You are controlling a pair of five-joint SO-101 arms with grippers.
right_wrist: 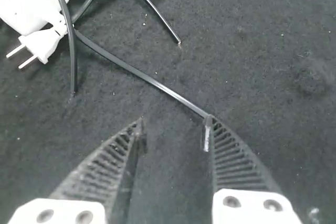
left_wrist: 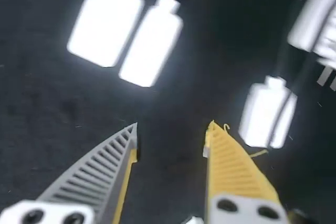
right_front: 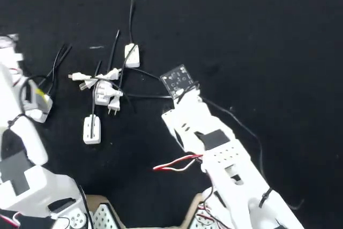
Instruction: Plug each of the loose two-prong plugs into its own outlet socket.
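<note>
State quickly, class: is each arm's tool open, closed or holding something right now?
Left tool: open, holding nothing.
Right tool: open, holding nothing; a black cable ends at one fingertip.

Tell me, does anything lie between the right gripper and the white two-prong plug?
Yes. Two black cables lie on the table between the right gripper and the white plug: a long slanted cable and a second cable beside the plug.
</note>
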